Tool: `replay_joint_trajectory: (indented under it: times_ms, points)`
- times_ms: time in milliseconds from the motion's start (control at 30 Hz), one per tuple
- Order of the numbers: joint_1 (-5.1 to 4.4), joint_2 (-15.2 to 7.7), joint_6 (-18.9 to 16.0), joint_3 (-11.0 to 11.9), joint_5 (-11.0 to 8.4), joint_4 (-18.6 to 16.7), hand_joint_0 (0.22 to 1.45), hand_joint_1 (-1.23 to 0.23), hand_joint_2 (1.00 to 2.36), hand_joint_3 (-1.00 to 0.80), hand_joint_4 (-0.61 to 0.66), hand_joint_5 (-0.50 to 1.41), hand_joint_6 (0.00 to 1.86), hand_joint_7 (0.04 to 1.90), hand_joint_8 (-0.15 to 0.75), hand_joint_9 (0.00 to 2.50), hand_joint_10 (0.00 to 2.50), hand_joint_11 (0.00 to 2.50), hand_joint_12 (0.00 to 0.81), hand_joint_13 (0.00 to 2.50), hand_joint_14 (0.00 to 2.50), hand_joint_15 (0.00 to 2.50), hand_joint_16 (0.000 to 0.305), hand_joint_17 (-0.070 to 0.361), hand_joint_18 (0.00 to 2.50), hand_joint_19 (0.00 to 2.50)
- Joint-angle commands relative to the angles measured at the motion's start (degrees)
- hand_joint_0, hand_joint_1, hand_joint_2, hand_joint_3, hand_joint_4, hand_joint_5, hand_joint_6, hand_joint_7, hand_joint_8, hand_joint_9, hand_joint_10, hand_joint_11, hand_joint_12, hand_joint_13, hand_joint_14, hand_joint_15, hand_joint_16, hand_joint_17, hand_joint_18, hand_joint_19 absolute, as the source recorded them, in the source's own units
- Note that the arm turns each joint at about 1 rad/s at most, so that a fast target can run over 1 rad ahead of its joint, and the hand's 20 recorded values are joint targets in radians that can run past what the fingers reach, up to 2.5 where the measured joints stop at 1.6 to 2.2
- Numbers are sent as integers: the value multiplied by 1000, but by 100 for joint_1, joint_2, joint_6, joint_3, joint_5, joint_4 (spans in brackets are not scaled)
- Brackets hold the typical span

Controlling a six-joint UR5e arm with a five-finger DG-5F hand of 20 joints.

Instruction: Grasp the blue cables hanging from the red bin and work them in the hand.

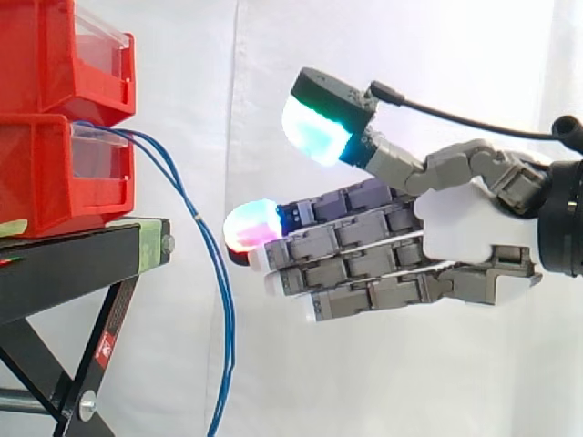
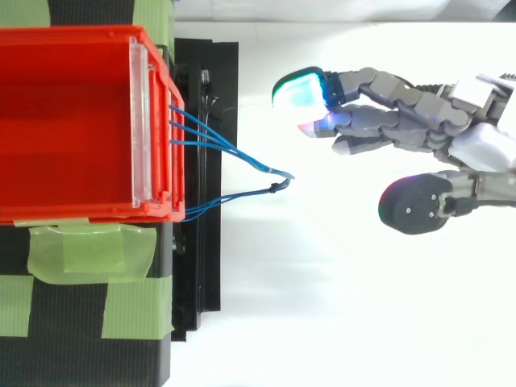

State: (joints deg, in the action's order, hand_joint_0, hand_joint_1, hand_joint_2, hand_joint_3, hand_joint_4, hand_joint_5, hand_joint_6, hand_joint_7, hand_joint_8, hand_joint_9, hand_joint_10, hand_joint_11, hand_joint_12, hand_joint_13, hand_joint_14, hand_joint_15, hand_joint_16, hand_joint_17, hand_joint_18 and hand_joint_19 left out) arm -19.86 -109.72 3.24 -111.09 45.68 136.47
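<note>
The hand [image 1: 460,228] hangs released, fingers straight and thumb lifted, just short of the blue cables [image 1: 232,328] drooping from the lower red bin [image 1: 46,182]. They look thin, light and floppy; I'd pinch the hanging loop mid-run.

White curtain [image 1: 364,382] behind, black stand [image 1: 55,278] at the left, green tape [image 2: 81,251] patches on it.

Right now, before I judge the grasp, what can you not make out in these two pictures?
Lower ends of the blue cables: cut off by the bottom edge, side view.
Where the cables are fastened: top view, the upper red bin covers the lower red bin.
Number of strands: side view, they overlap, too thin to count.
Feet of the black stand: cut off by the bottom edge, side view.
</note>
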Motion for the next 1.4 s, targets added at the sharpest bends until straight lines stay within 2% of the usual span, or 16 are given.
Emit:
replay_joint_trajectory:
  times_ms: [0, 100, 133, 167, 300, 467, 500, 667, 733, 833, 1133, 1367]
  points:
    - [8, -190, -34, 0, 20, -42, 759, -578, 1000, -1000, 238, -116, 10, 850, 262, 0, 0, 31, 363, 117, 9, 303, 54, 121, 136, 483]
    - [-9, -287, -60, 9, 11, -270, 757, -577, 1000, -1000, 243, -115, 10, 850, 266, 0, 0, 28, 363, 118, 9, 299, 54, 122, 132, 477]
    - [-27, -304, -16, 0, -7, -525, 757, -577, 1000, -1000, 244, -115, 11, 854, 266, 0, 0, 35, 363, 117, 10, 291, 54, 122, 131, 477]
    - [-27, -304, 19, 9, -7, -604, 756, -576, 1000, -1000, 245, -114, 11, 850, 267, 0, 0, 38, 363, 118, 9, 294, 54, 122, 125, 478]
    - [-27, -322, 353, 9, -59, -841, 756, -576, 1000, -1000, 246, -108, 10, 853, 272, 8, 0, 72, 365, 120, 10, 299, 55, 123, 116, 487]
    - [-45, -673, 265, 62, -59, -1105, 756, -576, 1000, -1000, 251, -106, 11, 854, 275, 19, 0, 86, 365, 134, 9, 314, 55, 123, 112, 498]
    - [-53, -805, 274, 185, -68, -1193, 756, -576, 1000, -1000, 248, -105, 11, 849, 275, 20, 1, 86, 365, 135, 9, 314, 55, 123, 112, 498]
    - [-53, -1007, 247, 220, -42, -1255, 757, -576, 1000, -1000, 250, -103, 11, 854, 274, 23, 1, 93, 366, 137, 11, 316, 54, 122, 111, 507]
    - [-62, -1148, 115, 272, -42, -1378, 757, -576, 1000, -1000, 250, -101, 10, 850, 274, 25, 2, 98, 366, 138, 9, 318, 54, 123, 114, 504]
    - [-71, -1148, 133, 325, -59, -1272, 757, -576, 1000, -1000, 253, -101, 10, 852, 275, 29, 2, 108, 368, 146, 9, 323, 54, 123, 113, 506]
    - [-124, -1148, 221, 334, -42, -1255, 759, -576, 1000, -1000, 253, -97, 11, 857, 278, 47, 2, 128, 372, 157, 10, 336, 55, 123, 124, 524]
    - [-212, -1148, 353, 396, -86, -1272, 759, -574, 1000, -1000, 254, -93, 11, 854, 283, 75, 2, 149, 375, 172, 10, 346, 55, 124, 134, 530]
